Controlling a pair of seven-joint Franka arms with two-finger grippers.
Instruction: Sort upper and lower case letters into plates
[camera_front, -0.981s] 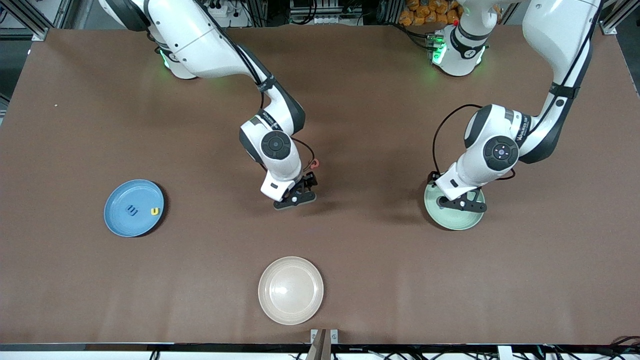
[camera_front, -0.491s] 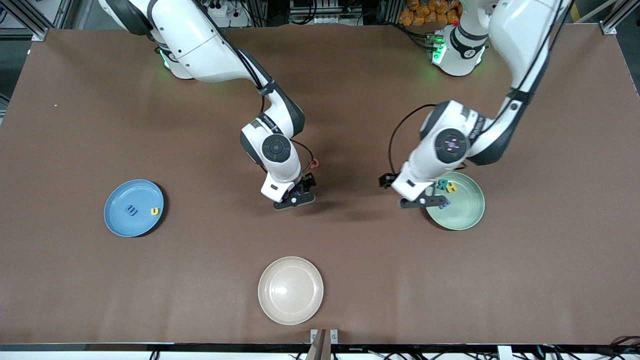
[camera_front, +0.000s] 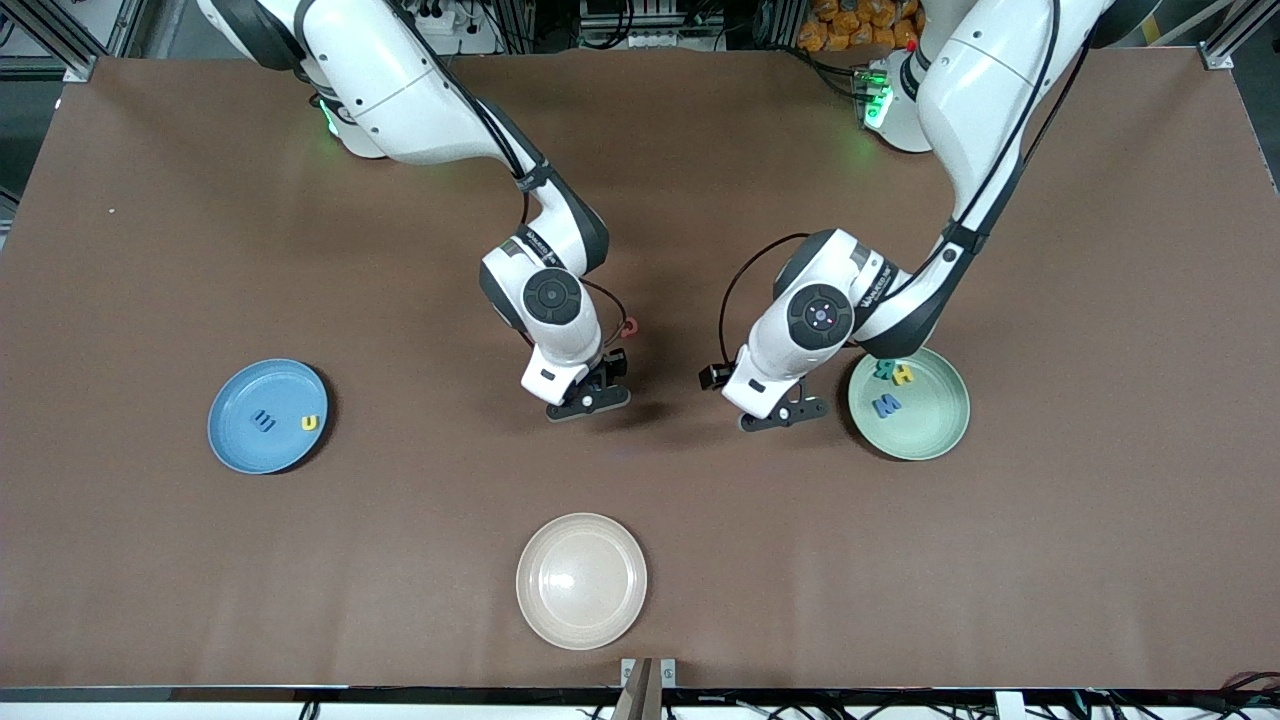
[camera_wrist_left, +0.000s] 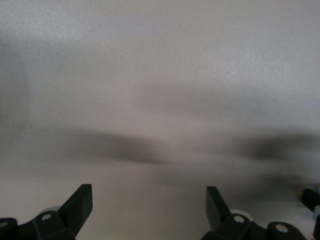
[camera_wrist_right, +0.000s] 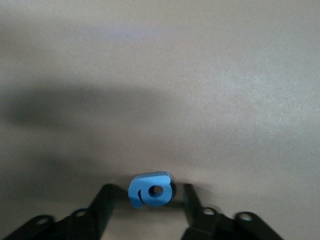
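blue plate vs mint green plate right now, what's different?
The blue plate sits toward the right arm's end, the mint green plate toward the left arm's end. Blue holds two letters, a dark blue one and a yellow one; green holds three. Both are round, rimmed and similar in size.

light: even, bright, from overhead | shadows: soft dark patches on the table (camera_front: 150, 560) beneath both arms | glare: white highlight on the cream plate (camera_front: 581, 581); green glow at the arm bases | blur: left wrist view smeared and hazy; right wrist view soft, washed-out, blue letter (camera_wrist_right: 150, 190) fuzzy at edges
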